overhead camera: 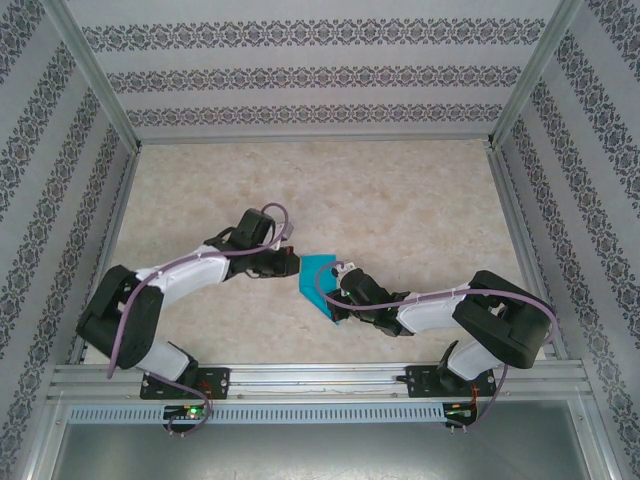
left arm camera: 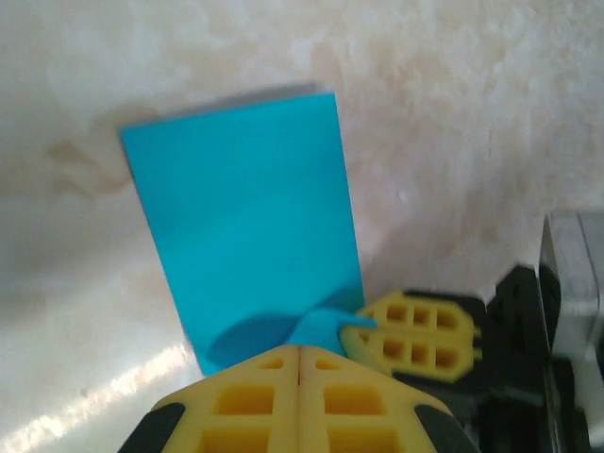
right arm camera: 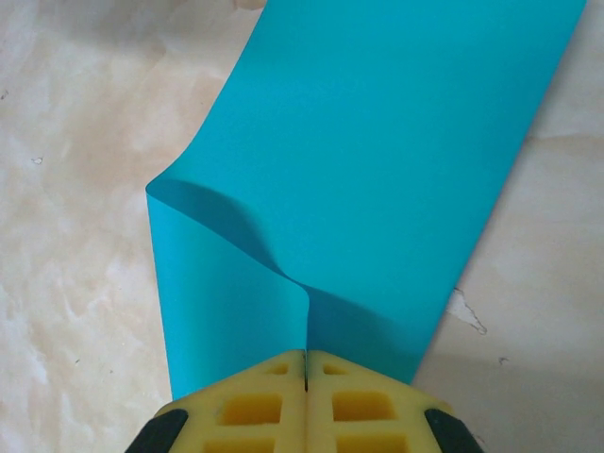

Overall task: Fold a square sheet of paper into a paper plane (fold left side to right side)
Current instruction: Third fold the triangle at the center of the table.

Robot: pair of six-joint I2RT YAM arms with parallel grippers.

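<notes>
Paper sheet (right arm camera: 377,142) on marbled table (overhead camera: 400,200), right jaws pinching its lifted edge, left jaws closed beside.

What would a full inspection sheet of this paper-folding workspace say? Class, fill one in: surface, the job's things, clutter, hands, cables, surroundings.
surface: pale marbled table, faintly stained.
job's things: turquoise sheet of paper lying between the two hands, one edge curled up off the table.
clutter: nothing seen.
hands: left hand shut at the paper's left edge, grip unclear; right hand shut on the curled-up edge.
cables: purple cable along the left arm; second cable along the right arm.
surroundings: patterned walls; metal rail at the near edge.
</notes>
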